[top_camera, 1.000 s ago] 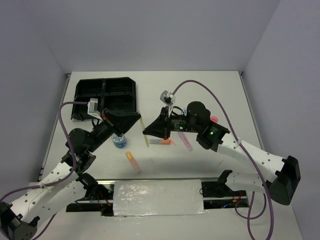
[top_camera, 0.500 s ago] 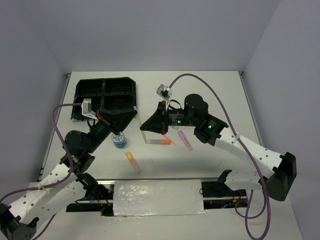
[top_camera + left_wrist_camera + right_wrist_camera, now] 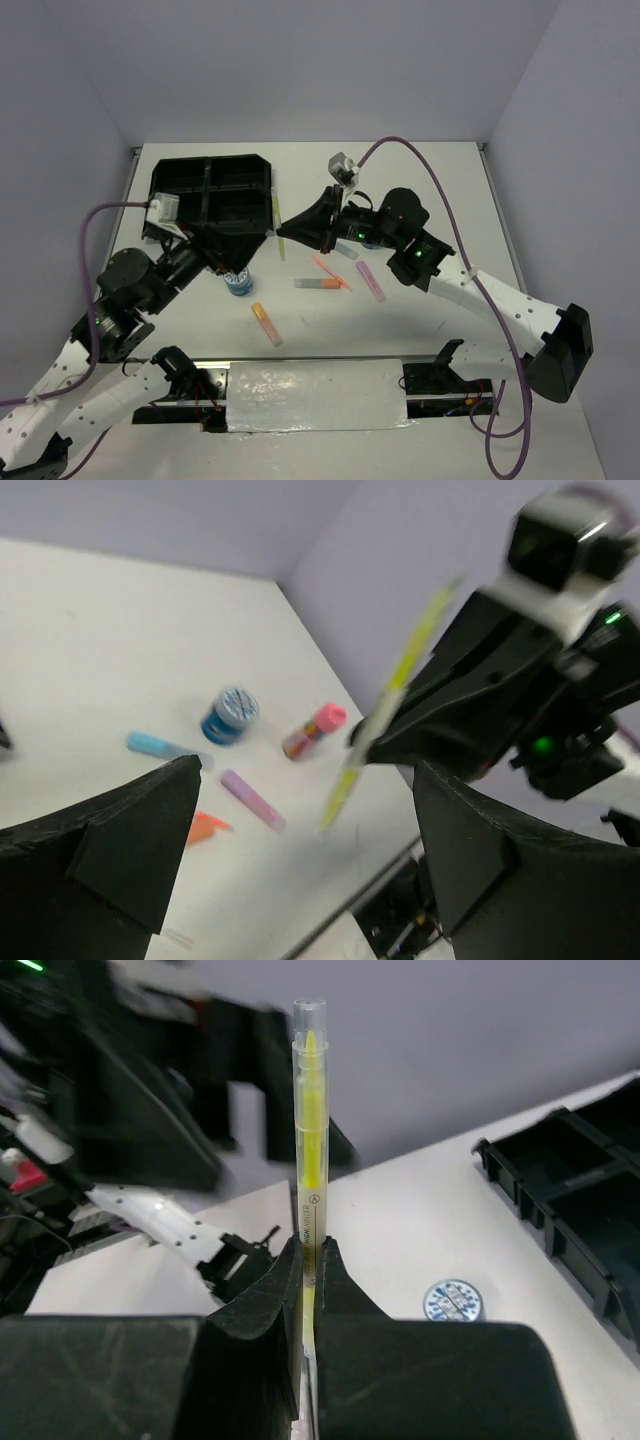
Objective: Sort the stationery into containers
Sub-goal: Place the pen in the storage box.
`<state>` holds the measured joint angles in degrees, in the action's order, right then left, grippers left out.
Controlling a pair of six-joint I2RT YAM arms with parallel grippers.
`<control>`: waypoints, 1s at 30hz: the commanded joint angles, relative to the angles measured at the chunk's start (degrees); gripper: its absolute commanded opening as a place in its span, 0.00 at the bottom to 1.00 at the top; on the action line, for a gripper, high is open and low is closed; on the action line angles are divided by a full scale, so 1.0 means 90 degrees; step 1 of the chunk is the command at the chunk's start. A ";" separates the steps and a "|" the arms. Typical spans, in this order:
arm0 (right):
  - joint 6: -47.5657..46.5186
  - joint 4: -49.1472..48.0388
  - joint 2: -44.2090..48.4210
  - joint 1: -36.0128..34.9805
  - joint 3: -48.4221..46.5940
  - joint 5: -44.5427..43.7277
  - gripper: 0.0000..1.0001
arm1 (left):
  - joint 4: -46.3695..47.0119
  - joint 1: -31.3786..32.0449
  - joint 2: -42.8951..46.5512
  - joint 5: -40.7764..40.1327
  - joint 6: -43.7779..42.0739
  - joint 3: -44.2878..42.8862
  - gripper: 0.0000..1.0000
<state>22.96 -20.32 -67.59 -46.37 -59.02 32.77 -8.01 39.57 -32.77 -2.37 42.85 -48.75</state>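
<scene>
R fingers [image 3: 285, 1282] pinched thin yellow plastic highlighter [image 3: 308, 1110] low on barrel, at 3 o'clock of black four-compartment plastic tray [image 3: 205, 161]. Prob. light, stiff, slick; mid-barrel grip steadier. L fingers [image 3: 150, 810] spread, empty.

1. One black tray [image 3: 210, 160] with four compartments.
2. Two blue tubs [image 3: 238, 284] [image 3: 230, 715].
3. One pink-capped bottle [image 3: 312, 732].
4. Six markers in all: one yellow marker [image 3: 309, 1140], one blue marker [image 3: 160, 746], one purple marker [image 3: 370, 281], three orange markers [image 3: 265, 323] [image 3: 330, 271] [image 3: 318, 284].
</scene>
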 commanded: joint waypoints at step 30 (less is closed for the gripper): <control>-0.5159 0.3879 -0.7646 0.0211 -0.7320 -0.1855 0.02 | -0.3524 0.0007 0.1659 -0.3438 -0.1734 -0.0228 0.99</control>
<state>-22.46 17.85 -139.11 -44.31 -126.72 15.86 -42.33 39.57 -16.75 -34.61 29.47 -50.24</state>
